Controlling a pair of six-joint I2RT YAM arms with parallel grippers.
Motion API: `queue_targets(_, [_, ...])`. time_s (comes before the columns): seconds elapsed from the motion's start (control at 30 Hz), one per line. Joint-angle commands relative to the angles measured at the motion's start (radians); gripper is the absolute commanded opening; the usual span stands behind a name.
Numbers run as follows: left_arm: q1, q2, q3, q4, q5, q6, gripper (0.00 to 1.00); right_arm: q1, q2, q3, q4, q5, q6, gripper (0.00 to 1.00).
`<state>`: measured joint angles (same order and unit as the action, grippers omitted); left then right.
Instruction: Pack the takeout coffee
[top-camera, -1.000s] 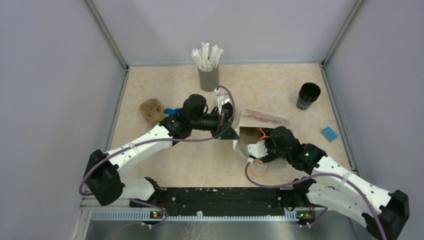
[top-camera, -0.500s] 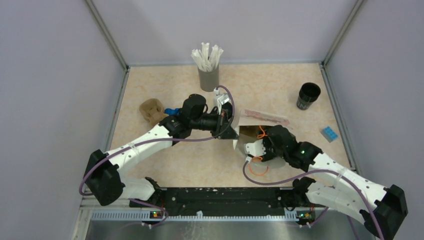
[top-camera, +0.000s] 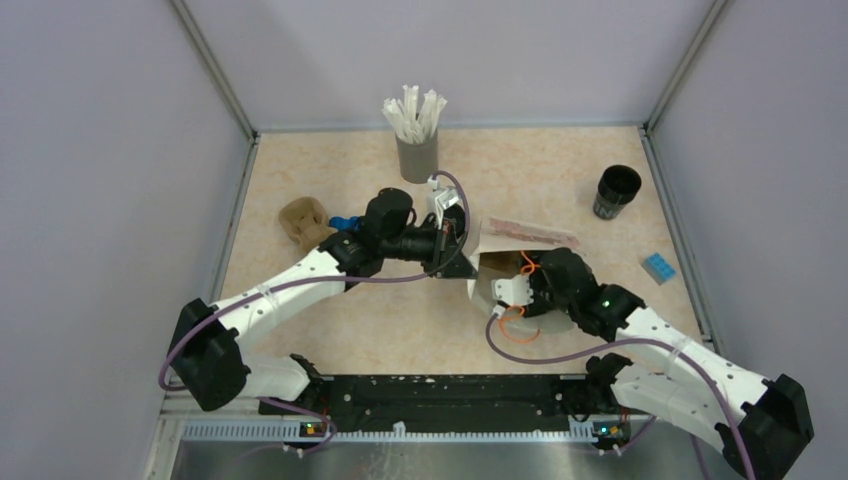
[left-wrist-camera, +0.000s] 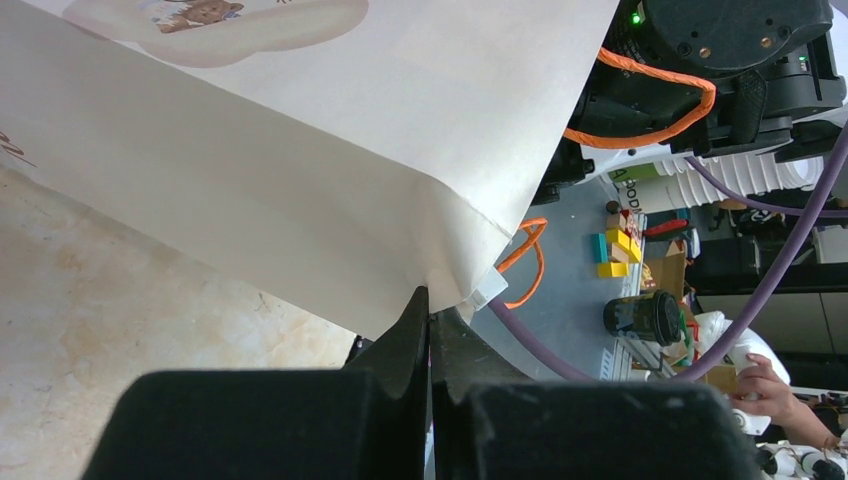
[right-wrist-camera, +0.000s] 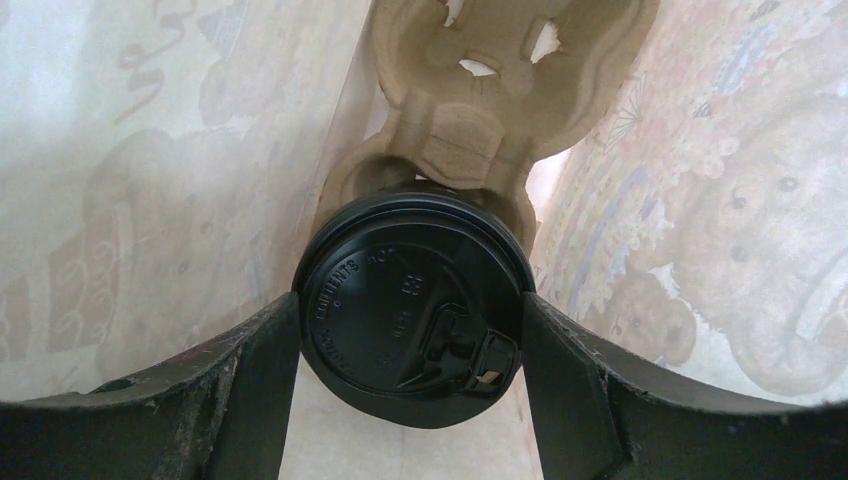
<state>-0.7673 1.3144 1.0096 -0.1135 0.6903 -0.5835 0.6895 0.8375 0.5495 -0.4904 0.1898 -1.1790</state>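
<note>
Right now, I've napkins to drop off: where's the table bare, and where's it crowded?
Bare: the far strip between straw holder and open black cup; the near patch between left arm and base rail. Crowded: the centre, where the left gripper pinches the paper bag and the right gripper reaches inside.

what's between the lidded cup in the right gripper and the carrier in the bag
Nothing visible. The lidded cup, held by the right gripper, is inside the paper bag at the near well of the pulp carrier; the bag walls stand clear on both sides, the left gripper pinching its edge. Below the lid is hidden.
</note>
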Motion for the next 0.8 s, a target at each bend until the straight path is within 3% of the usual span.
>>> queue_targets(0.0, [-0.003,-0.005,0.015,0.049,0.051,-0.028,0.00,-0.028,0.008,-0.034,-0.052,-0.010,0.006,0.67])
queue_targets(0.47, [-0.004,0.007,0.020,0.076,0.060,-0.054,0.00,-0.051,-0.003,-0.050,-0.051,-0.032,-0.001,0.68])
queue_targets(0.77, [-0.003,0.017,0.031,0.081,0.052,-0.059,0.00,-0.051,-0.003,0.072,-0.116,-0.071,0.032,0.80])
